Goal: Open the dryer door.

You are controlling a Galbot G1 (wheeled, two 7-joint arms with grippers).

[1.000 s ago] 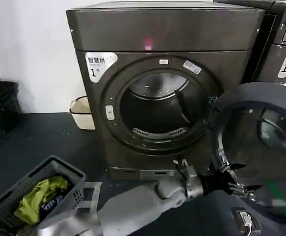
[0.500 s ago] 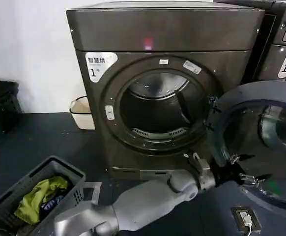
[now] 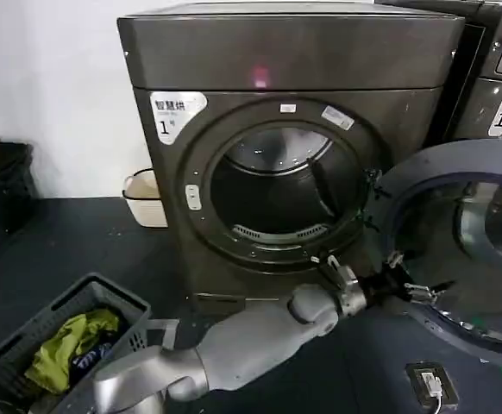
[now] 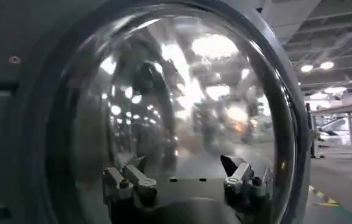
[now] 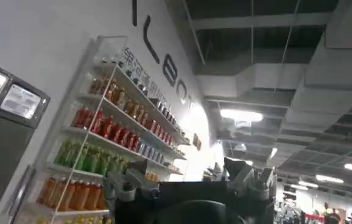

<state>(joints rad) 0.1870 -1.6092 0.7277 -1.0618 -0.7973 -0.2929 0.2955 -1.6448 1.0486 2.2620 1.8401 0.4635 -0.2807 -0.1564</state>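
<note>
round glassy dryer door (image 3: 471, 250), swung open

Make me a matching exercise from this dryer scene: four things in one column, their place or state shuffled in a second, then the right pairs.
Things:
1. dryer door
2. left gripper
3. laundry basket
4. drum

Places or states:
A. on the floor, holding yellow-green clothes
B. swung wide open to the dryer's right
C. open-fingered at the door's inner face
D. exposed, nothing visible inside

Pairs: 1-B, 2-C, 3-A, 4-D
</note>
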